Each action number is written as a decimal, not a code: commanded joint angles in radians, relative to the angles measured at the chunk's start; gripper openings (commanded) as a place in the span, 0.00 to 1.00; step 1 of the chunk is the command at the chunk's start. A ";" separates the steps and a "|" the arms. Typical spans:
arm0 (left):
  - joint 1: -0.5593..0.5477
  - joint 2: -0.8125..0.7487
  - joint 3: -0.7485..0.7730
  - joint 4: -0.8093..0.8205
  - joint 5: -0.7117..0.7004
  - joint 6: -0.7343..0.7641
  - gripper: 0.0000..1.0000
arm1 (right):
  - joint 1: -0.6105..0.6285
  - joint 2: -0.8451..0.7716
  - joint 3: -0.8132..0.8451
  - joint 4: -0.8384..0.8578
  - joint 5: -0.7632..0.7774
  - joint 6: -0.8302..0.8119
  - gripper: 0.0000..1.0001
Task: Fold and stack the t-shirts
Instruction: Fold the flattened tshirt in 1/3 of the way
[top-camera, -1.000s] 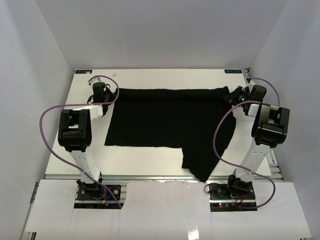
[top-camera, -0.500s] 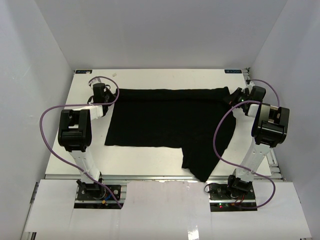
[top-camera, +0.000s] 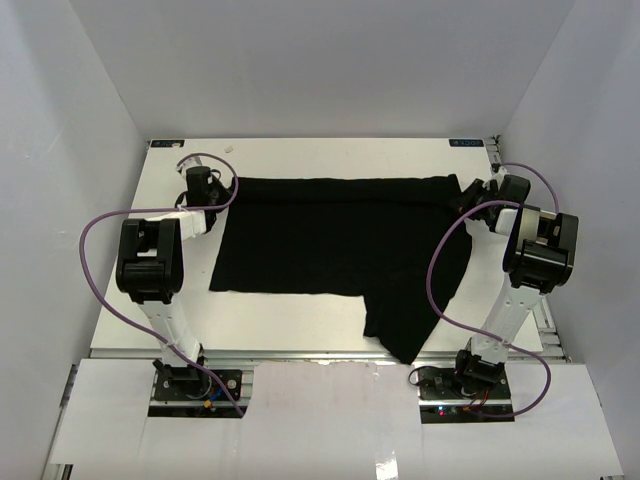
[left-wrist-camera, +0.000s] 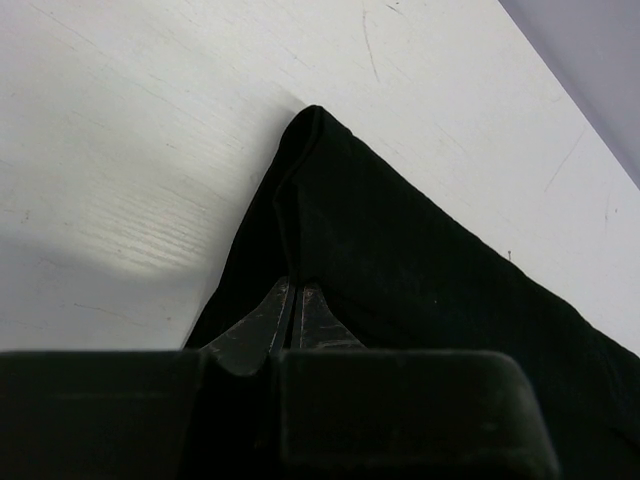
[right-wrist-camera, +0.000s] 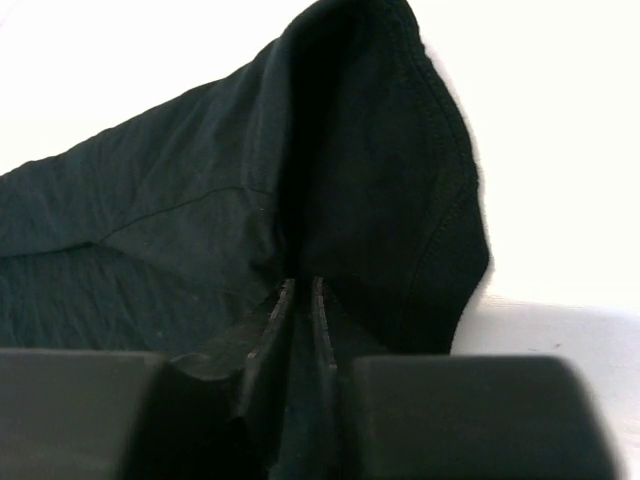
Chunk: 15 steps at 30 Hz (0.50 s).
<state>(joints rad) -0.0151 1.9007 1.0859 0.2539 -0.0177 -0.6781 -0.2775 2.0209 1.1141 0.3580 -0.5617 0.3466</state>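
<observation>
- Left gripper (left-wrist-camera: 293, 300) pinches t-shirt (top-camera: 340, 240) corner near table (top-camera: 300, 155) far-left corner.
- Right gripper (right-wrist-camera: 302, 295) opens at the far-right fold.
- Advice: lay far hem taut and flat, then release both evenly.

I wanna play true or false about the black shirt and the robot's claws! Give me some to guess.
1. The t-shirt is black. True.
2. The left claw is wide open, away from the t-shirt. False: it is pinched shut on a corner of the t-shirt.
3. Two t-shirts sit stacked on the table. False: only one shows, spread out.
4. The right claw is at the t-shirt's far right corner. True.
</observation>
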 joint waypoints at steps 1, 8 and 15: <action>0.006 -0.009 -0.003 -0.007 -0.002 -0.005 0.08 | -0.008 0.016 0.023 0.001 0.013 -0.027 0.22; 0.006 -0.012 0.006 -0.065 -0.005 -0.020 0.57 | -0.022 -0.017 0.042 -0.054 0.008 -0.041 0.45; 0.010 -0.136 0.019 -0.174 -0.054 0.040 0.80 | -0.066 -0.116 0.090 -0.163 -0.075 -0.153 0.53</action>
<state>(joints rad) -0.0147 1.8923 1.0870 0.1326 -0.0299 -0.6735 -0.3267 1.9972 1.1561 0.2340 -0.5797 0.2783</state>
